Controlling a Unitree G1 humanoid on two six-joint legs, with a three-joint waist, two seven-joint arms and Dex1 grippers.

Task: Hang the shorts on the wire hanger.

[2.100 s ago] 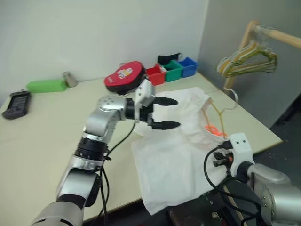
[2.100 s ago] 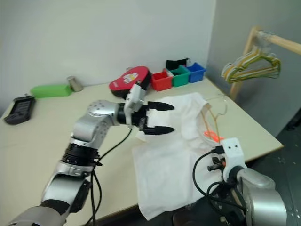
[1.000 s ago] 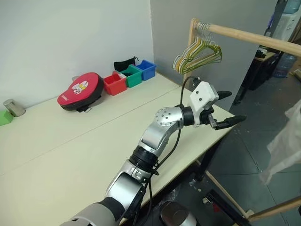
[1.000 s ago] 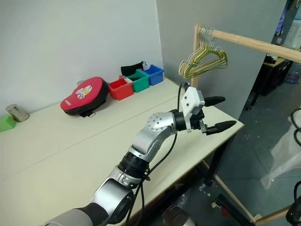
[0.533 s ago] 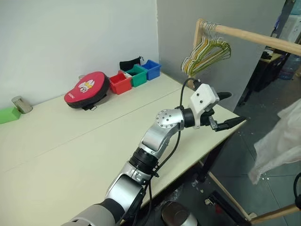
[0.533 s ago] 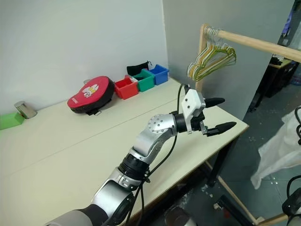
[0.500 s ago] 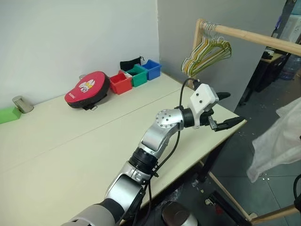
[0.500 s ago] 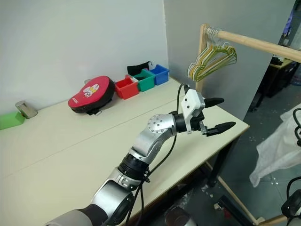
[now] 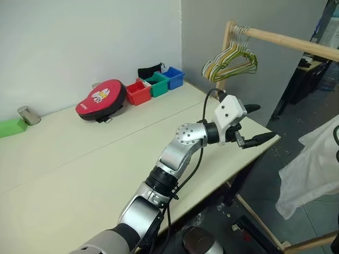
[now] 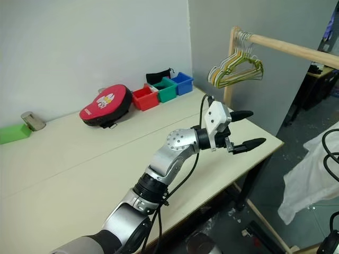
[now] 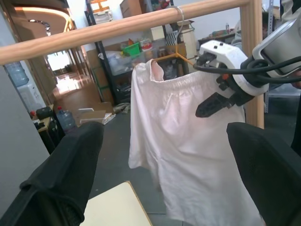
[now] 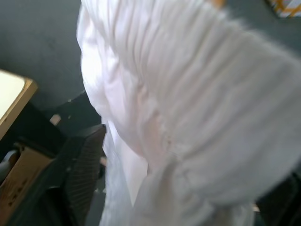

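The white shorts (image 11: 188, 141) hang by their gathered waistband from the wire hanger (image 11: 175, 54), whose hook sits over the wooden rail (image 11: 117, 30). They also show past the table's right end (image 9: 312, 169). My right gripper (image 11: 212, 99) is at the waistband's right side, fingers apart, the cloth close in front of them (image 12: 188, 94). Over the table's right corner, my left gripper (image 9: 266, 121) points at the shorts, open and empty.
Several thicker coloured hangers (image 9: 230, 55) hang at the rail's far end by its upright post (image 9: 228, 53). The cream table (image 9: 79, 159) carries a red pouch (image 9: 100, 98), red, green and blue bins (image 9: 156, 84), a green block (image 9: 10, 127) and a metal cup (image 9: 25, 114).
Two seconds ago the shorts and hanger lay on the table; the view has since swung right and they now hang at the rail. The left arm has moved too.
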